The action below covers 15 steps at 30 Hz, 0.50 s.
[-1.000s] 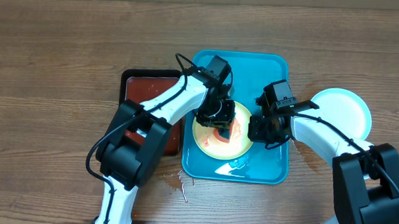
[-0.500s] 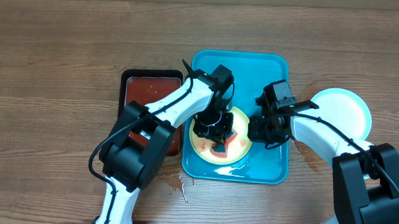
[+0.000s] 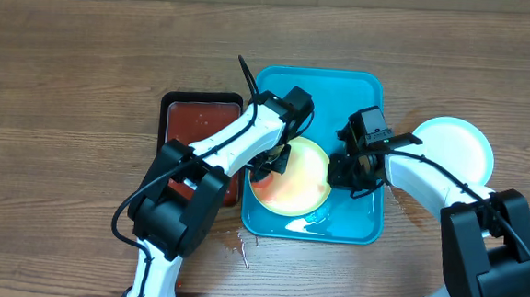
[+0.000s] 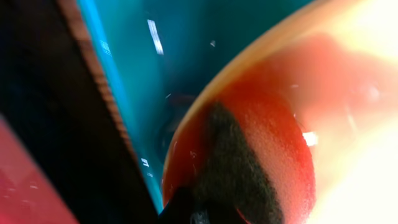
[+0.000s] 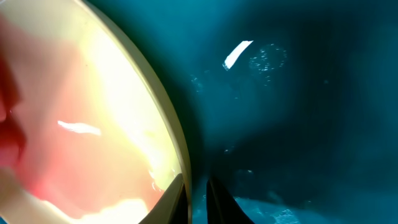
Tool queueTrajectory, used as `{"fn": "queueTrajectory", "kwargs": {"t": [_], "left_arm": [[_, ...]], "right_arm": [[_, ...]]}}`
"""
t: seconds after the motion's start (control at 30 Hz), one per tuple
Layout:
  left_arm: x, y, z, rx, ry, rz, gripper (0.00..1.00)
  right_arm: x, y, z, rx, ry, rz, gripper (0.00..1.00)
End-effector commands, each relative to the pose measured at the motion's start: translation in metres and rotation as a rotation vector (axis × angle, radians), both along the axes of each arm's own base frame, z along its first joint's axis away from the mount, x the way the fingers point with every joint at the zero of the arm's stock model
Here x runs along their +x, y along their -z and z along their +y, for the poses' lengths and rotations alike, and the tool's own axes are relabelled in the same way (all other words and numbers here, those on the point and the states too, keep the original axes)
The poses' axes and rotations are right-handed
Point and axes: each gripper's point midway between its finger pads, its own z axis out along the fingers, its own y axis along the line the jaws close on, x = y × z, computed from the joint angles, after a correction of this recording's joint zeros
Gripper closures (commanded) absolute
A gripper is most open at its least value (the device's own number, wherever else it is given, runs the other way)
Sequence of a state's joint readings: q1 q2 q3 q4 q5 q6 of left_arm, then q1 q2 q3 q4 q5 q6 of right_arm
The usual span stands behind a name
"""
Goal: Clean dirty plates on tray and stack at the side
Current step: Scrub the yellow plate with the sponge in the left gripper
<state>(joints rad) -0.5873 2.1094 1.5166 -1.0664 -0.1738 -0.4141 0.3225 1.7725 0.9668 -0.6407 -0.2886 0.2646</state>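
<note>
My right gripper (image 5: 196, 194) pinches the rim of the yellow-green plate (image 5: 87, 87). My left gripper (image 3: 270, 164) clamps a dark pad (image 4: 227, 155) on the plate's red smear (image 4: 273, 143), at its left edge, no longer mid-plate. The plate sits in the turquoise tray (image 3: 361, 90), frame centre.

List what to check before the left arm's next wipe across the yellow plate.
1. Yellow plate inside turquoise tray: ok.
2. Right gripper jaws closed on the plate rim: ok.
3. Dark pad touching the plate: ok.
4. Plate clean: not ok, red smear on it.
5. Left gripper hold on the pad: ok.
6. White plate sits beside the tray: ok.
</note>
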Motion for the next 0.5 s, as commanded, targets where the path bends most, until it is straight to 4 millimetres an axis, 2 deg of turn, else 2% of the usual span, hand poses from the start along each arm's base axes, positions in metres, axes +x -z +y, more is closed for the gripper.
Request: {"fn": "queueTrajectory", "kwargs": {"t": [0.0, 0.13, 0.3, 0.47], "left_arm": [[0.023, -0.005, 0.042, 0.155, -0.051, -0.093, 0.96], [0.024, -0.005, 0.026, 0.023, -0.084, -0.054, 0.96], [0.012, -0.002, -0.038, -0.345, -0.052, 0.076, 0.96], [0.001, -0.01, -0.092, -0.589, 0.0, 0.132, 0.96]], "right_arm": [[-0.009, 0.019, -0.015, -0.08, 0.009, 0.042, 0.87], [-0.009, 0.019, -0.015, -0.08, 0.009, 0.042, 0.87], [-0.009, 0.019, -0.015, -0.08, 0.009, 0.042, 0.87], [-0.009, 0.019, -0.015, -0.08, 0.008, 0.043, 0.87]]}}
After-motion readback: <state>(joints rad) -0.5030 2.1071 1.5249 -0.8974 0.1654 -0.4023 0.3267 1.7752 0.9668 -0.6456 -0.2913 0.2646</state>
